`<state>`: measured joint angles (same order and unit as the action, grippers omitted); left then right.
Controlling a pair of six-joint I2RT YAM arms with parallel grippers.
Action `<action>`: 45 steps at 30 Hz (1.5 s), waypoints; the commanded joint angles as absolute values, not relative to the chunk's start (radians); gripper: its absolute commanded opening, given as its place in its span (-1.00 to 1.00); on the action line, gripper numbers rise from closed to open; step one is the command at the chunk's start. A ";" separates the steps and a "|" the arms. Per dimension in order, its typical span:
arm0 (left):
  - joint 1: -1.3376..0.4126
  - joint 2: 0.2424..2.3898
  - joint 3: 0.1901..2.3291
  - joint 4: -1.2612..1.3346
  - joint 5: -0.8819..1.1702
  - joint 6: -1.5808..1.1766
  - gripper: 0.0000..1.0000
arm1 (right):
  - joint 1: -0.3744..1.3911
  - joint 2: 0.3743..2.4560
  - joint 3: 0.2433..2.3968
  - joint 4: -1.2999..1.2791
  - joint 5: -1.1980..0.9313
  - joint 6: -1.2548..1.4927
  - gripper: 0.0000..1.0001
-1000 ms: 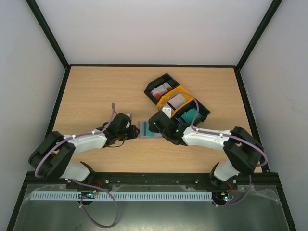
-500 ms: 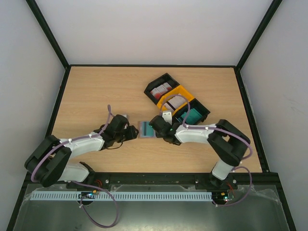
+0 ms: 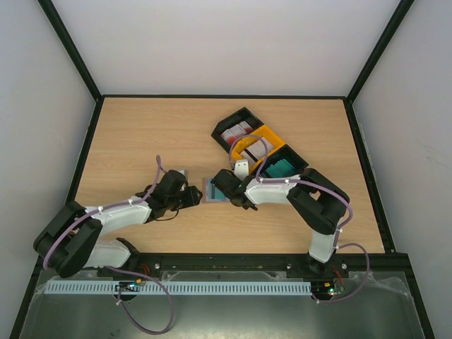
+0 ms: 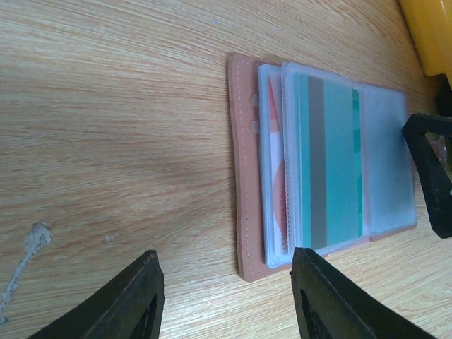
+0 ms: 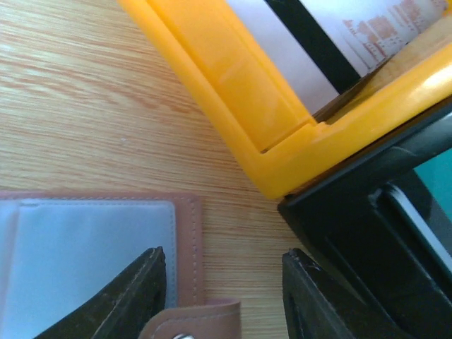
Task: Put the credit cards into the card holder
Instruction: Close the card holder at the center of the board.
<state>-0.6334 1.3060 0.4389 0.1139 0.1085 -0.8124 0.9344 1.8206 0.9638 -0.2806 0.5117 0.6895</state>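
Observation:
The card holder [image 4: 247,176] lies open on the wood, brown leather with clear sleeves. One sleeve holds a teal credit card [image 4: 332,162] with a grey stripe, and a red-and-white card [image 4: 274,176] sits in the sleeve behind it. My left gripper [image 4: 226,296] is open just short of the holder's near left corner, touching nothing. My right gripper [image 5: 222,296] is open over the holder's far corner [image 5: 187,240], beside its snap strap [image 5: 201,321], with nothing held. From above, the holder [image 3: 214,191] lies between the left gripper [image 3: 194,195] and the right gripper [image 3: 229,191].
Three trays stand in a diagonal row behind the holder: a black tray [image 3: 236,131] with red-and-white cards, a yellow tray [image 3: 244,150] with a whitish striped card [image 5: 304,42], and a black tray [image 3: 282,168] with teal cards. The yellow tray's corner [image 5: 282,169] is close ahead of my right fingers.
My left gripper has opened and drawn back slightly from the holder. The right gripper has come down at the holder's far edge and its jaws have narrowed; the right elbow has swung inward.

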 commanded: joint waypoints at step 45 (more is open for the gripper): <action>-0.573 1.385 0.384 0.187 0.119 -0.769 -0.60 | 0.961 1.673 1.038 -0.033 -0.006 0.932 -0.96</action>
<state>-0.5854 1.3582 0.3916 0.1967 0.0895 -0.7914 0.9516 1.6444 1.0401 -0.1547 0.0650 0.8558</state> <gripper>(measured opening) 0.209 0.023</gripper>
